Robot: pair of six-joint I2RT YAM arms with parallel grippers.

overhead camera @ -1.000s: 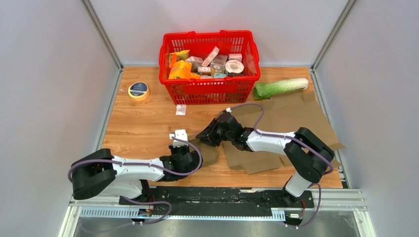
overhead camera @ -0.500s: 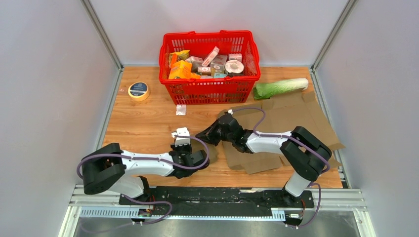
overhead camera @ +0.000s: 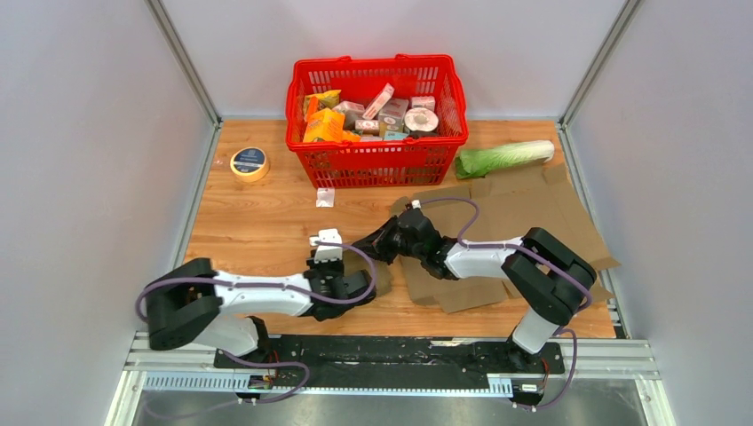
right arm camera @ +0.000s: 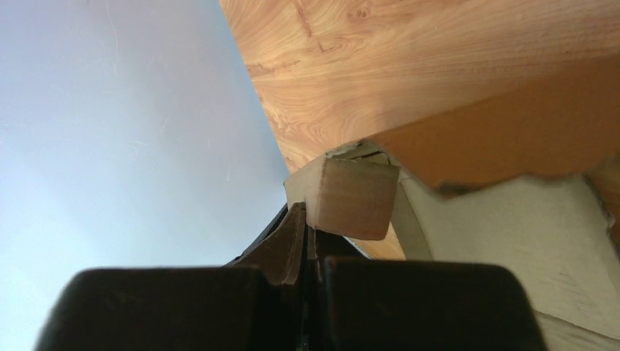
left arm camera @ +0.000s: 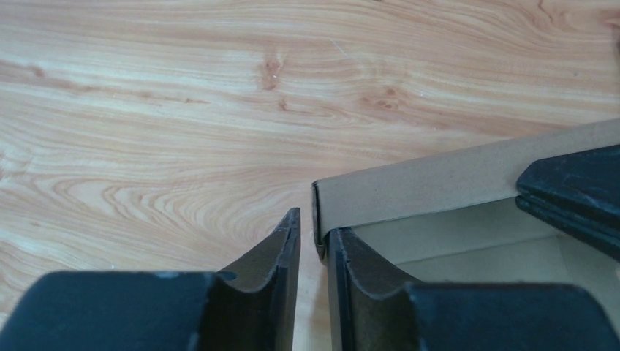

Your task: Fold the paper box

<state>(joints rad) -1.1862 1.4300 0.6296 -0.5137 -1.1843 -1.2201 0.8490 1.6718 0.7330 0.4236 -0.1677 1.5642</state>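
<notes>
We are pinching a flap of the brown cardboard paper box [overhead camera: 524,209] in our clenched right tool [right arm camera: 307,218]. Our left tool [left arm camera: 313,227], slightly parted, is straddling the corner of its raised wall [left arm camera: 453,172], which is running rightward over the wooden bench [left arm camera: 183,110].

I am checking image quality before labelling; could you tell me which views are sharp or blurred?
Top view: evenly lit, sharp, table without glare. Left wrist view: cardboard edge crisp, left fingers dark. Right wrist view: cardboard flap soft, right fingers nearly black.
</notes>
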